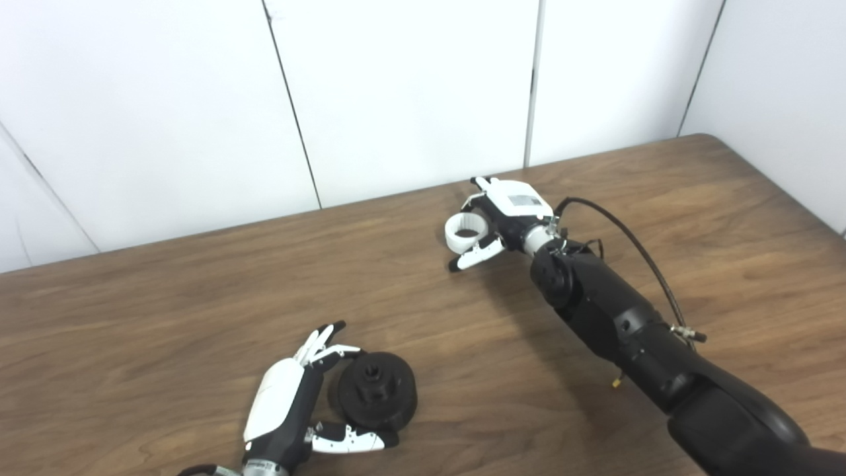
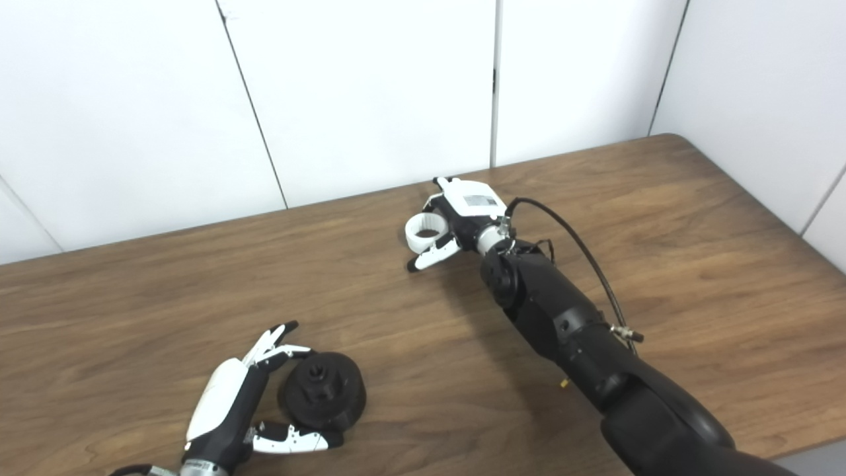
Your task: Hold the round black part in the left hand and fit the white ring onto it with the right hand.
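On the wooden table (image 1: 165, 297) before white wall panels, the spread left hand (image 1: 291, 403) cups the round black part (image 1: 377, 391), likely rigid, while far beyond it the right hand (image 1: 496, 221) pinches the light white ring (image 1: 466, 233) by its rim.

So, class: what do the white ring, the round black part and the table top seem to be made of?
White ring: likely plastic, a smooth matte even white.
Round black part: probably moulded plastic, dull black with crisp recesses, though metal cannot be ruled out.
Table: wood or wood-look laminate, brown grain streaks with a soft sheen.
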